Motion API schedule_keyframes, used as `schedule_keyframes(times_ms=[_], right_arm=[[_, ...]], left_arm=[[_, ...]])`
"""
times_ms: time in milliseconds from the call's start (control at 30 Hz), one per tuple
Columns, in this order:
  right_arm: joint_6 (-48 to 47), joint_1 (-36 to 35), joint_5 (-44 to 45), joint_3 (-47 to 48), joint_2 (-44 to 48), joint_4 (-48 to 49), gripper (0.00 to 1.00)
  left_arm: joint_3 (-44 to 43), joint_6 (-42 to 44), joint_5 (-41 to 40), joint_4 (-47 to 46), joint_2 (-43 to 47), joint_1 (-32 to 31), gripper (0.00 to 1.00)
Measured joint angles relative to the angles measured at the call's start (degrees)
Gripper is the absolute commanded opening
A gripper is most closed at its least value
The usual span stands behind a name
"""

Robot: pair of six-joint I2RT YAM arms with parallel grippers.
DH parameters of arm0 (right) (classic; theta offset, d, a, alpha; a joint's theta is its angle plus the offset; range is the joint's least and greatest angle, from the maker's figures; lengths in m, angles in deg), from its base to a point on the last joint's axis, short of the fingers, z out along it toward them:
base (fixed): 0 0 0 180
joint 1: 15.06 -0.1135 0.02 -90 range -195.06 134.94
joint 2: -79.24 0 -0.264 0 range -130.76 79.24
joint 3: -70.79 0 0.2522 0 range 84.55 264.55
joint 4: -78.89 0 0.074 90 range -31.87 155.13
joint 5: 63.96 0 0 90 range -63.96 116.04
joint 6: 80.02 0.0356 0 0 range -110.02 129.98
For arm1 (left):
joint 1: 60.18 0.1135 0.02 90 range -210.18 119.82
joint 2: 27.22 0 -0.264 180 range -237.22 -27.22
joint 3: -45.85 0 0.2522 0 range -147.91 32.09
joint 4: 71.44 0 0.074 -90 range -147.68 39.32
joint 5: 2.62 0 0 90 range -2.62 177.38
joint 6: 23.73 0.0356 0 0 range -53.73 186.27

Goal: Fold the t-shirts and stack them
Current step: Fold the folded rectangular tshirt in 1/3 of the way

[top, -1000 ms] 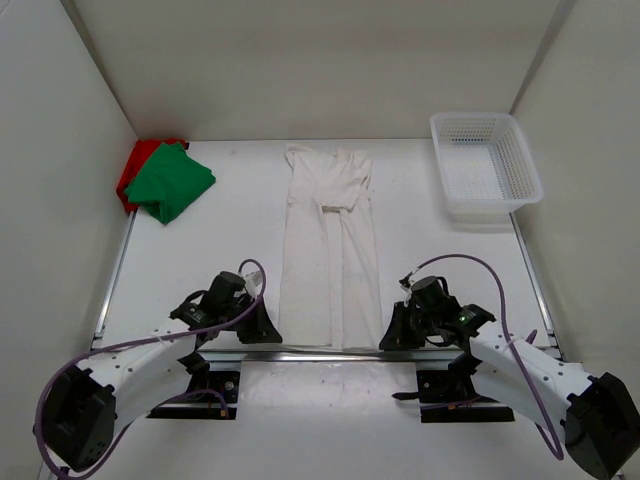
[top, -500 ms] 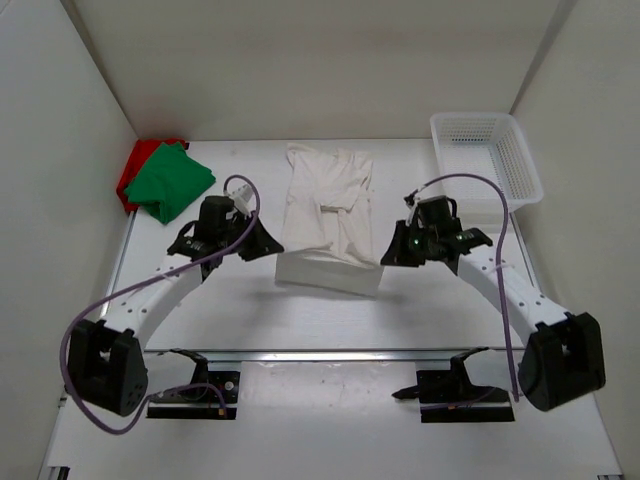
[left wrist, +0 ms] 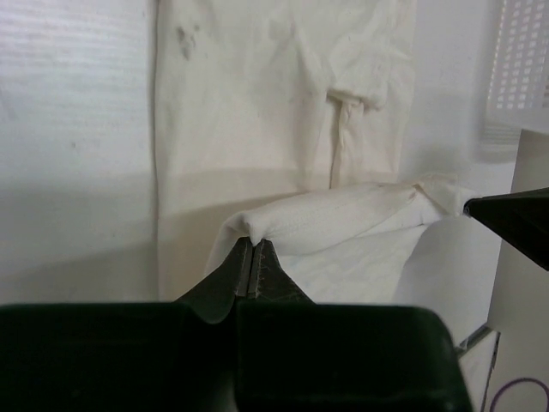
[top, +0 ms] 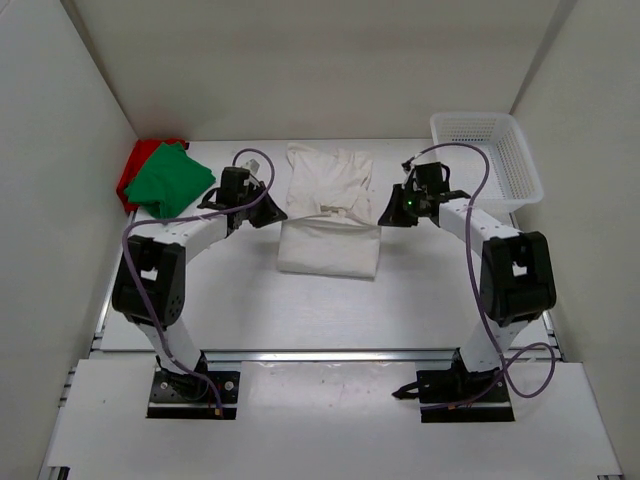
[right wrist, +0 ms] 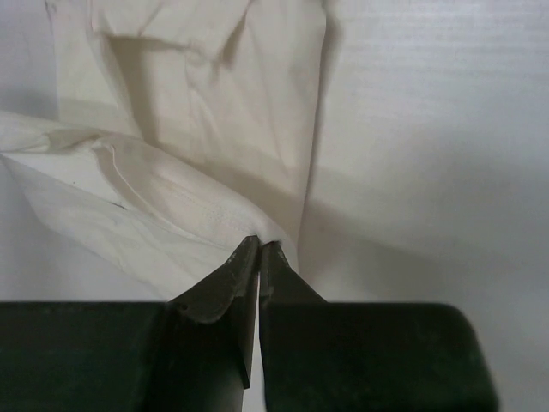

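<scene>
black left gripper (top: 272, 216) (left wrist: 253, 245): jaws pressed together on the white t-shirt (top: 330, 215) (left wrist: 283, 103), with a small peak of its cloth pinched at the tips.
right gripper (top: 384, 216) (right wrist: 259, 245): jaws likewise clamped on the same shirt's (right wrist: 197, 129) opposite corner; the stitched hem runs away from the tips.
left arm (top: 150, 270): reaches far forward from its base, elbow out by the left wall, forearm turned inward, wrist just right of the green t-shirt (top: 170, 180).
right arm (top: 510, 270): mirrors it, elbow out on the right, forearm angled in, wrist just left of the mesh basket (top: 485, 165) (left wrist: 519, 60).
both grippers: level with each other, facing across the shirt, one at each side edge, about halfway along its length.
white t-shirt: lies in the middle of the table (top: 220, 290), toward the far side. its far half lies flat, long and narrow, with a sleeve tucked inward. the near half is doubled back over it; the held edge is raised and sags between the two grips, and the fold line is the nearest edge.
green t-shirt: folded, at the far left corner, on top of the red t-shirt (top: 135, 165), which shows along its left and far sides.
mesh basket: white plastic, far right corner, well apart from the shirts.
</scene>
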Motion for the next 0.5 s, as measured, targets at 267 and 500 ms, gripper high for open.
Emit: schedule_keyframes(times_ms=[267,500], right_arm=[[-0.4,2.1,-2.9,9.7,-11.2,3.9,0.00],[-0.3,3.1,-3.4,14.6,-17.9,3.5,0.21]], left_arm=[[-6.0,0.1,-1.2,-4.0,-9.1,1.5,0.00],[-9.3,-1.3,-0.5,-7.4,-15.1,1.8,0.33]])
